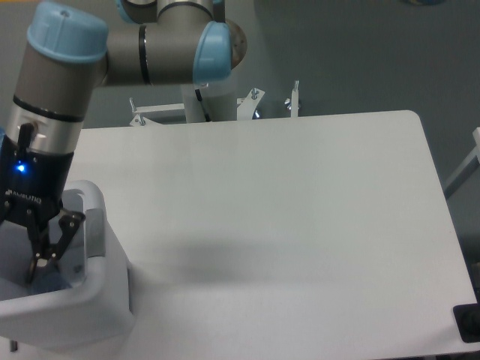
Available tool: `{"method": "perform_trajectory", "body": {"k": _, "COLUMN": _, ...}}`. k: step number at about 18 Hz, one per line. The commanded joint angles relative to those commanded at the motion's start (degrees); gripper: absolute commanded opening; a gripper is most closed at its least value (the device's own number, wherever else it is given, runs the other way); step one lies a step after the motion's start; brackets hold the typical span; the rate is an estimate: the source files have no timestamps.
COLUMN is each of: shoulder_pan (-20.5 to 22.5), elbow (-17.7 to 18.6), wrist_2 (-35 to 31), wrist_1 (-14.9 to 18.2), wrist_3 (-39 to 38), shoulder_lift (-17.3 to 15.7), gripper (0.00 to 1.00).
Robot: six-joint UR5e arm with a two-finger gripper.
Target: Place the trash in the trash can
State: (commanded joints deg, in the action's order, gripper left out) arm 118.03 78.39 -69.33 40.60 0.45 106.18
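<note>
White plastic forms the trash can (97, 300), a big rectangular bin with a thick rounded rim at the near left corner of the table (285, 210). Its left part runs out of view. Inside it, a pale bluish shape (51, 282) shows low against the wall, too blurred to say whether it is the bottle or the paper; something blue stands on the tabletop behind the bin, mostly hidden by the gripper. The gripper (36, 262) hangs inside the mouth of the bin, pointing down, its dark fingers (64, 234) angled close toward the tips; whether they pinch anything cannot be told. Above it rises the black wrist with a blue light (20, 168), then the grey arm (56, 90) with blue joint caps, reaching back to the base column (206, 97) behind the table.
</note>
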Motion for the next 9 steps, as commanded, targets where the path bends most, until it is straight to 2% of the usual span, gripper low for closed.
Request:
{"method": "perform_trajectory", "body": {"k": 2, "shoulder_pan": 2.55, "elbow": 1.59, "wrist_2": -6.92, "wrist_1": 0.09, "wrist_3": 0.34, "shoulder_lift": -2.11, "gripper": 1.0}}
{"method": "perform_trajectory", "body": {"k": 4, "shoulder_pan": 4.66, "elbow": 2.55, "wrist_2": -12.3, "wrist_1": 0.09, "wrist_3": 0.43, "shoulder_lift": -2.3, "gripper": 1.0}}
{"method": "perform_trajectory", "body": {"k": 7, "shoulder_pan": 7.39, "elbow": 1.77, "wrist_2": -15.74, "wrist_1": 0.26, "wrist_3": 0.61, "shoulder_lift": -2.73, "gripper": 1.0}}
{"method": "perform_trajectory", "body": {"k": 9, "shoulder_pan": 9.49, "elbow": 2.73, "wrist_2": -18.63, "wrist_1": 0.62, "wrist_3": 3.23, "shoulder_lift": -4.05, "gripper": 1.0}}
